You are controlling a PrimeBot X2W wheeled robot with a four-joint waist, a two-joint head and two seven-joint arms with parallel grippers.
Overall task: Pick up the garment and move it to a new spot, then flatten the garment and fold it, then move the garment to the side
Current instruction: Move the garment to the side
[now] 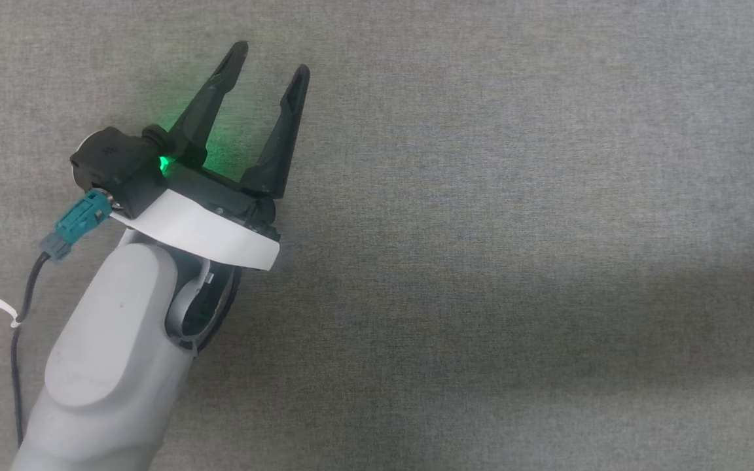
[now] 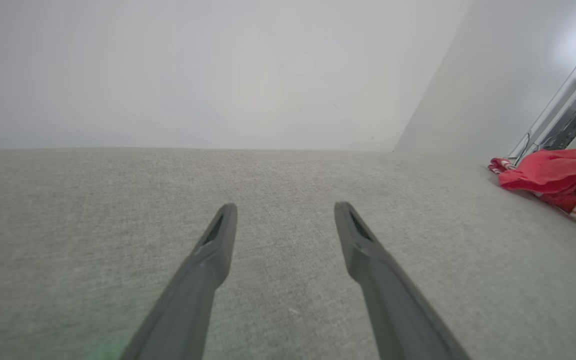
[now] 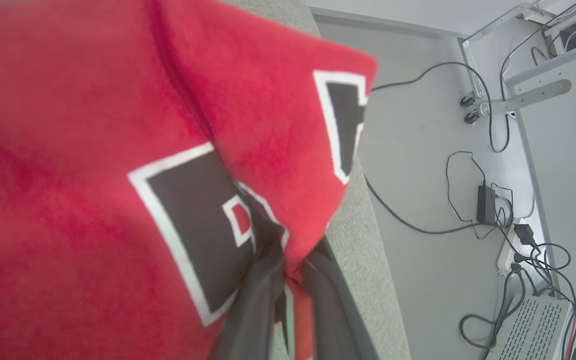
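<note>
At the left, the left hand [image 1: 271, 57] hangs over the grey cloth-covered worktop [image 1: 495, 196], its two dark fingers spread wide with nothing between them and pointing up and slightly right in the head view. A green light [image 1: 164, 162] glows at the fingers' base, and a teal connector [image 1: 79, 220] with a black cable [image 1: 18, 366] sits on the wrist's left side, above the pale forearm [image 1: 108, 353]. The left wrist view looks along those parted fingers across bare worktop to a pale wall [image 2: 218, 75]. At that view's far right the garment [image 2: 550, 175] is bunched in a red heap near the worktop's edge, well apart from the left hand, with a bit of red-and-white stripe trim showing at its lower side. In the right wrist view the right hand [image 3: 295, 250] has its fingers drawn narrow, pinching a fold of the red cloth beside the black, white-outlined numeral [image 3: 193, 220]. The cloth is close to the camera and partly blurred. To its right are a strip of worktop, then a pale floor [image 3: 428, 165] with loose cables, a black power adapter [image 3: 485, 204], a metal frame [image 3: 518, 95] and a vented grey box [image 3: 533, 325].
</note>
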